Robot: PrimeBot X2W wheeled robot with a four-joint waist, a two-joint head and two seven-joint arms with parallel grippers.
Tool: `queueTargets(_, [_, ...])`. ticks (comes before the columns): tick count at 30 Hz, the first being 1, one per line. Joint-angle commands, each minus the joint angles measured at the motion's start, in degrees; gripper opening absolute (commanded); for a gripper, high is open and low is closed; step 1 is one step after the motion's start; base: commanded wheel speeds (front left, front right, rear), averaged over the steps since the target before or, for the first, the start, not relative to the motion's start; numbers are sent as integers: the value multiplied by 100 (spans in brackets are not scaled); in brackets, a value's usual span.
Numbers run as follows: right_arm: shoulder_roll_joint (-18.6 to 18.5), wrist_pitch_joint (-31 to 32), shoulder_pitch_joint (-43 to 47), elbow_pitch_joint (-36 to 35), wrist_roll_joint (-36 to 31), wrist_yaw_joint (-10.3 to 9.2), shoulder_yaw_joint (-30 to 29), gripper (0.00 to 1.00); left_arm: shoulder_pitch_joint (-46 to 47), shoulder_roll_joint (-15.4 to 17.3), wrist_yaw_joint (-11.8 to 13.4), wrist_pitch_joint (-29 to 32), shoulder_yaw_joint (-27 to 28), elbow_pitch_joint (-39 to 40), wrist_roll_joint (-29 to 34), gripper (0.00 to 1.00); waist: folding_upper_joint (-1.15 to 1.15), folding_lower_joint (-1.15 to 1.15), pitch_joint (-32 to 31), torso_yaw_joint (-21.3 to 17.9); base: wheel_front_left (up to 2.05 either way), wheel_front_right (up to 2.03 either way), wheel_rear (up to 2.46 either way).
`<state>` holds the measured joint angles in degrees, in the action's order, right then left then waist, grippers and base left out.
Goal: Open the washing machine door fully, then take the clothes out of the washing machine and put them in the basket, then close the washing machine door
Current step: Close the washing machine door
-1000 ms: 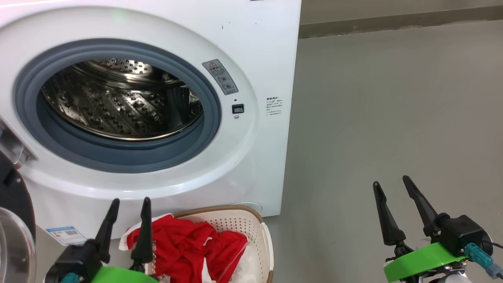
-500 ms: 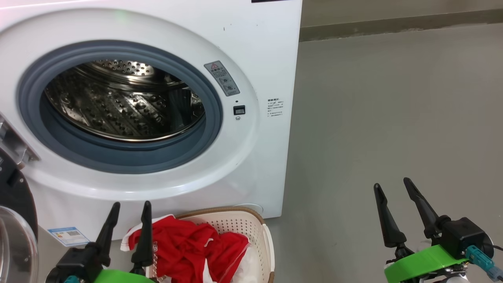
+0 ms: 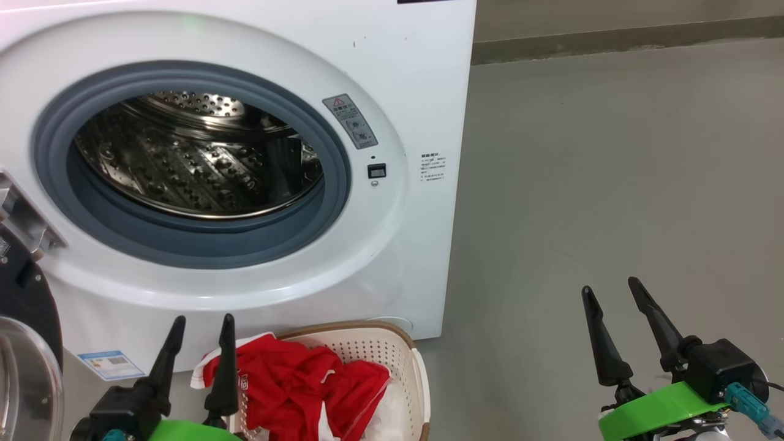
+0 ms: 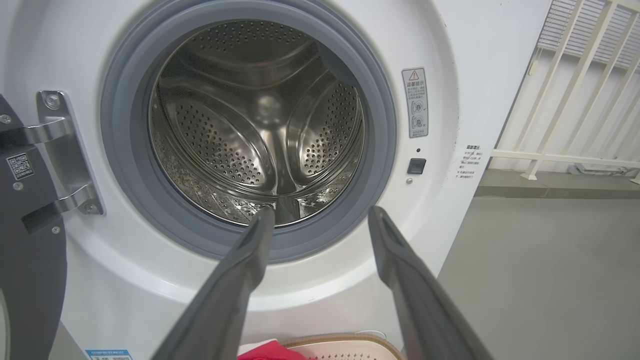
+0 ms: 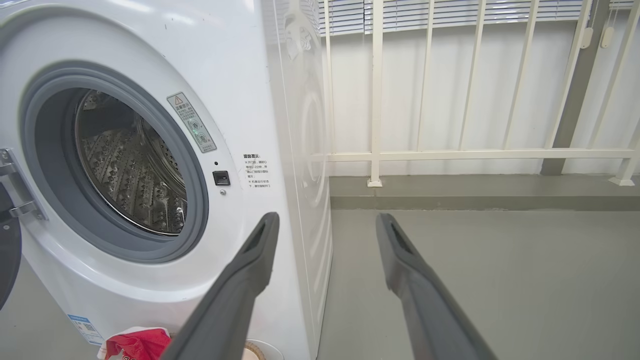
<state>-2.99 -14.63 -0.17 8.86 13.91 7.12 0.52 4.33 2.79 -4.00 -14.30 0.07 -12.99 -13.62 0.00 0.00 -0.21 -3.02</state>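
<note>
Near the front of the washing machine [image 3: 398, 67], the basket [image 3: 373, 350] is sitting on the floor [image 3: 612, 153], holding the red clothes [image 3: 288, 380]. At the left edge the door [image 3: 30, 306] is standing swung open. I am holding my left gripper [image 3: 203, 318] beside the basket and my right gripper [image 3: 609, 284] well to the right — both with fingers apart.
</note>
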Motion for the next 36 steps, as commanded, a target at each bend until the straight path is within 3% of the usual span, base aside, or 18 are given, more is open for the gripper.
queueTargets(1, [-21, -37, -75, -152, -15, 36, 124, 100, 74, 93, 50, -70, 184, 110, 69, 100, 0, 0, 1, 9, -42, 42, 0])
queueTargets(23, [-27, -37, -81, -119, 4, 36, 143, 100, 71, 131, 18, -70, 132, 249, 26, 100, 0, 0, 20, 56, -144, 144, 0])
queueTargets(36, [-46, -37, -52, -119, 17, 36, 177, 100, 40, 171, -9, -70, -37, 260, 86, 100, 0, 0, 22, 118, -24, 24, 0])
